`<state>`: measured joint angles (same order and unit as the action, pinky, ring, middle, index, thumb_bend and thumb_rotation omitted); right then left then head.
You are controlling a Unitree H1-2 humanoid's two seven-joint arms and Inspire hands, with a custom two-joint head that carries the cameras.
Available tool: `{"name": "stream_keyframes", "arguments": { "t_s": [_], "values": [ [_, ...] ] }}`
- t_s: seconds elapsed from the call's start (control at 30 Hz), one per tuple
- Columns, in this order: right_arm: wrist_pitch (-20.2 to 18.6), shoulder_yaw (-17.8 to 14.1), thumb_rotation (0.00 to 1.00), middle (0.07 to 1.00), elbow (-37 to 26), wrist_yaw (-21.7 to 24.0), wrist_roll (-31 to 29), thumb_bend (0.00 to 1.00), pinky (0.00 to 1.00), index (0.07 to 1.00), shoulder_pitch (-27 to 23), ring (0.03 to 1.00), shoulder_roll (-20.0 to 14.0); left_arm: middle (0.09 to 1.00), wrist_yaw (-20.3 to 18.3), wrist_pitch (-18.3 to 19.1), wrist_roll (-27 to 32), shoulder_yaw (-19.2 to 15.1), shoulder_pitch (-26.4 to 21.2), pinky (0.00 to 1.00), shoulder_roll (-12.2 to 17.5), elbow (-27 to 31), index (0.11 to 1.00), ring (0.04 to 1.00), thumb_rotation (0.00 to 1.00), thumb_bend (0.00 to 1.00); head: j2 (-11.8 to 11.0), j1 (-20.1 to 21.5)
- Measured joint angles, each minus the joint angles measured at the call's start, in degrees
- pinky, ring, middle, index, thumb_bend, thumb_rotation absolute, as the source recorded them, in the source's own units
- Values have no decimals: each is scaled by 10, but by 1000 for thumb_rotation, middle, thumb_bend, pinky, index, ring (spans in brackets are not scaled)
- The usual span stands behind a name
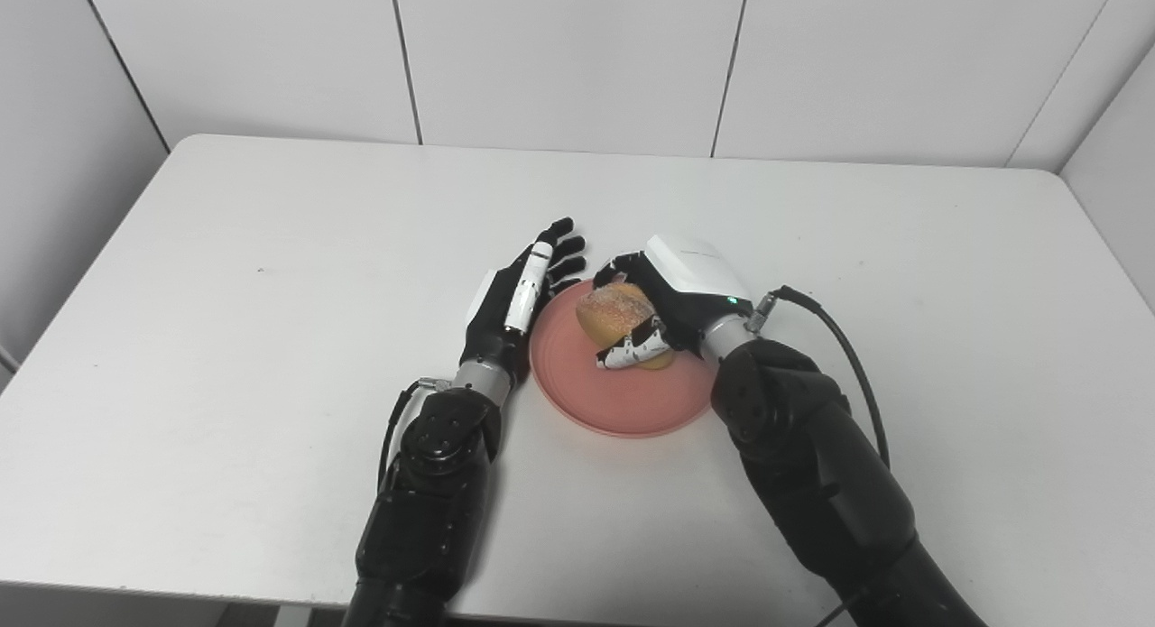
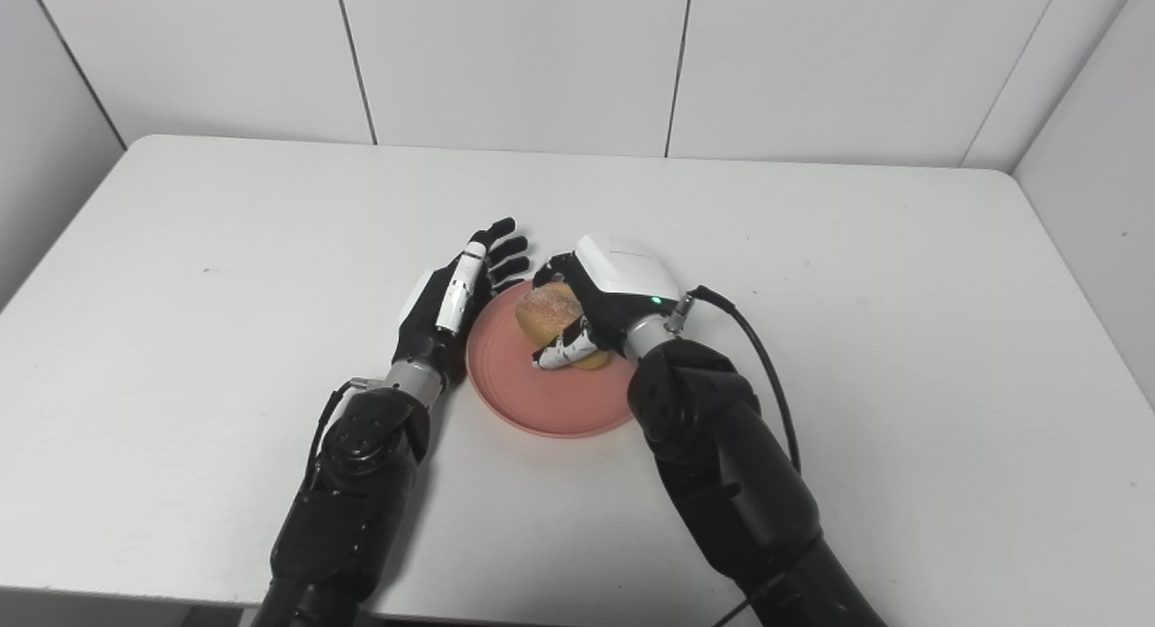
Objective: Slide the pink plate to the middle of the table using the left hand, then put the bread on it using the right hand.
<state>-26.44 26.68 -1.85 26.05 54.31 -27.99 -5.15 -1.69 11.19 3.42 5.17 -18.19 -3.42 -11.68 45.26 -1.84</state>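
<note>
the pink plate point(image 1: 623, 397) sits near the middle of the white bench point(image 1: 271, 338), between the two robot hands. the right robot hand point(image 1: 672, 298) is over the far half of the plate, its fingers point(image 1: 632, 349) curled around the bread roll point(image 1: 614, 313) and gripping it. the roll looks golden with a pale dusting on top, and its underside seems to be at or just above the plate's surface; i can't tell from here whether it is fully resting there. the left robot hand point(image 2: 451, 302) lies just beside the plate's left rim, palm side turned toward it, fingers stretched out and apart, holding nothing. its edge appears to touch or nearly touch the rim, though the exact contact is hard to make out. a black cable point(image 1: 848, 356) loops out from the wrist of the right robot hand and runs back along the dark forearm. behind the robot hands the bench runs back to a wall of pale panels point(image 1: 577, 59).
</note>
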Motion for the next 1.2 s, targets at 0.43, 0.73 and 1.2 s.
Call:
{"name": "stream_keyframes", "arguments": {
  "t_s": [0.43, 0.73, 1.2],
  "values": [
    [-1, 17, 137, 575, -6, 37, 25, 478, 408, 648, 2, 495, -6, 871, 0, 8, -2, 2, 0, 825, 2, 4, 859, 861, 1000, 313, -1, 0],
    [-1, 17, 152, 450, -29, 84, 43, 514, 263, 489, 2, 344, -11, 863, -1, 8, -6, 2, 0, 825, 2, 4, 852, 855, 1000, 324, -3, 1],
    [-2, 10, 443, 806, -52, 110, 60, 877, 600, 797, 2, 749, -26, 865, -6, 8, -11, 4, 0, 855, 5, 4, 859, 860, 1000, 334, -5, 4]
  ]
}}
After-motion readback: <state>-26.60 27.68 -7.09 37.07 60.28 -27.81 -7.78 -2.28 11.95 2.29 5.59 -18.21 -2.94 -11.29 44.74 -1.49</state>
